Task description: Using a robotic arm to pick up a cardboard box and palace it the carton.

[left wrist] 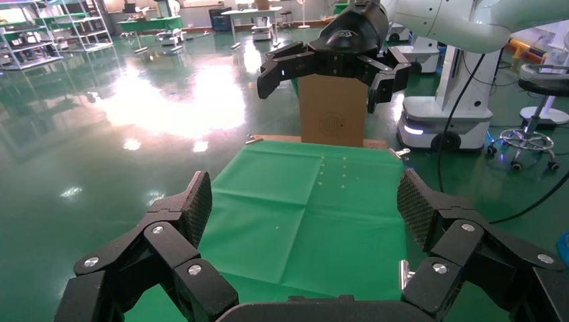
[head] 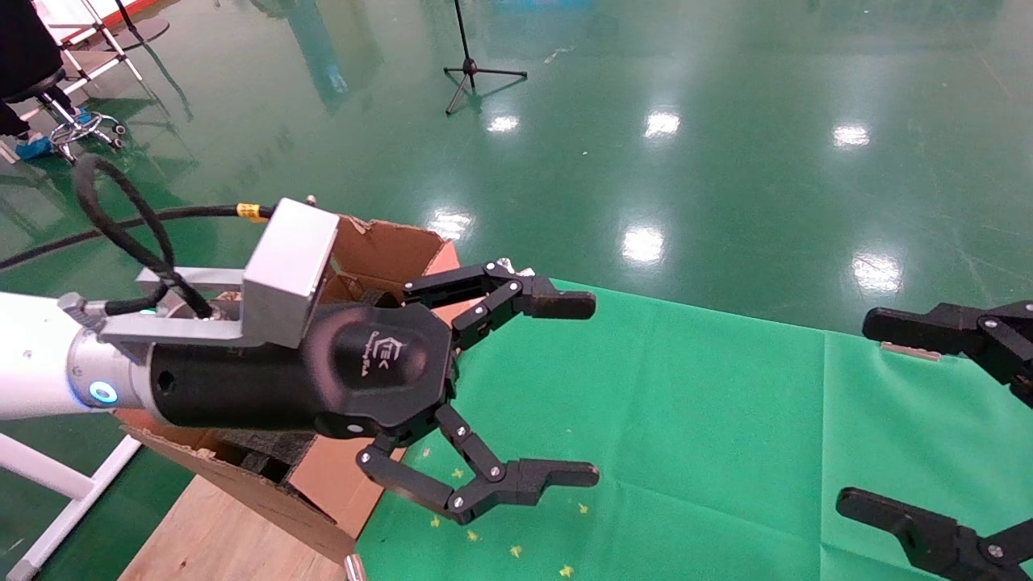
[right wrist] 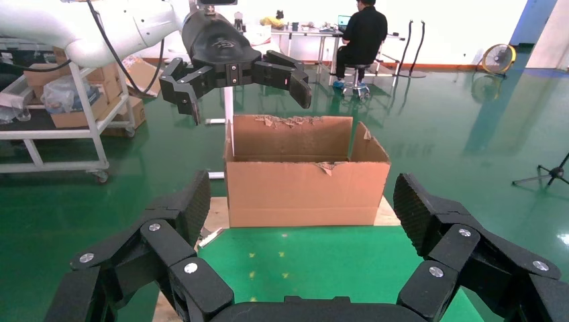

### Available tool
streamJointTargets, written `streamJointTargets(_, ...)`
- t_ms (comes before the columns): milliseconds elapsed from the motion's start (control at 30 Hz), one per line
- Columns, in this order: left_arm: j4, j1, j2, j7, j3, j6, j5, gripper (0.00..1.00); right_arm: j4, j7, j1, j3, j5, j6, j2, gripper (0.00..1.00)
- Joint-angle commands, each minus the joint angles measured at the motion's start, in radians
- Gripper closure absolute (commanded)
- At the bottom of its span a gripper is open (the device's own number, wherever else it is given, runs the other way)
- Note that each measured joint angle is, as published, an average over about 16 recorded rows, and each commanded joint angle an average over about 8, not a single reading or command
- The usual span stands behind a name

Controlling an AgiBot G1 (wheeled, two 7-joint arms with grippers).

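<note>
Head view: left claw (head: 524, 391) released, empty, hanging above the carton (head: 379, 250) rim at the green tabletop (head: 686, 420) edge; black foam visible inside. Right claw (head: 928, 420) released at the right. Left wrist view: tabletop bare except for the carton, right claw (left wrist: 329, 64) opposite. Right wrist view: carton (right wrist: 305, 178) upright, flaps torn, contents hidden. Cardboard box not visible anywhere.
</note>
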State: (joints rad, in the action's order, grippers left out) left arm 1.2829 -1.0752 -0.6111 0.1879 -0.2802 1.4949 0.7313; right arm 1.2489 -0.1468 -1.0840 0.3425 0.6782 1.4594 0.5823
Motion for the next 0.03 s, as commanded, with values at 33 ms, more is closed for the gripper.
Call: streamJointTargets(33,0.000,0.000,0.000,0.000,0.000,0.000,0.000,0.00,0.000,0.000,0.000,0.000,0.000,0.000,0.000,0.00)
